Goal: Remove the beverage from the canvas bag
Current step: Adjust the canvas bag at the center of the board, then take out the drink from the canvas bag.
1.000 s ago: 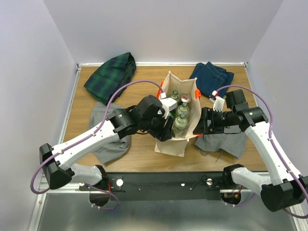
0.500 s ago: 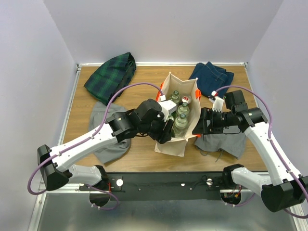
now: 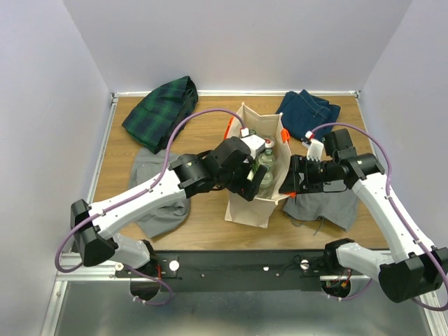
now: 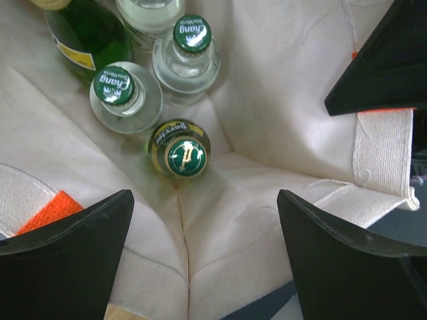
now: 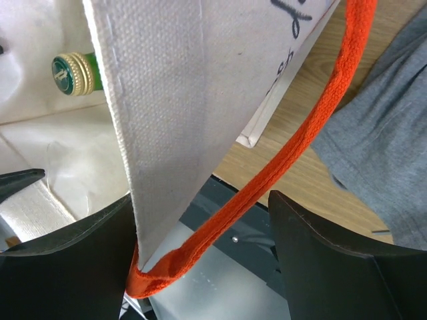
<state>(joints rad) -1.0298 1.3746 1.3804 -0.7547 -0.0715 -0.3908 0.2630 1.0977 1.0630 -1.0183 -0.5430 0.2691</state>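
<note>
**Top external.** The canvas bag [image 3: 253, 204] stands upright on the counter [image 3: 206, 220] between both arms, mouth up. The bottles [image 3: 264, 161] are inside it, and you see only their tops. The left fingers [image 3: 252, 183] hang over the mouth. The right fingers [image 3: 288, 183] sit at the bag's right wall.

**Left wrist.** The left fingers [image 4: 73, 253] are spread wide and hold nothing. Below them, in the bag's corner, the gold-collared bottle [image 4: 180, 148] stands upright with its long axis vertical and its cap towards you. Two clear Chang bottles [image 4: 127, 97] stand just beside it, one touching or nearly so.
- Risk: in a corner this tight, a finger may snag the canvas fold or nudge a neighbour's cap on the way down.
- Risk: a grip on the cap alone may slip.

**Right wrist.** The right fingers [image 5: 333, 267] are spread, not pinching. The bag's wall [image 5: 160, 100] and the orange handle [image 5: 320, 127] pass between them, and the wall leans on one finger. A green, gold-collared cap [image 5: 73, 75] shows inside, probably the same bottle.
- Risk: nothing clamps the wall, so the soft bag may rise or fold with the bottle.
</note>
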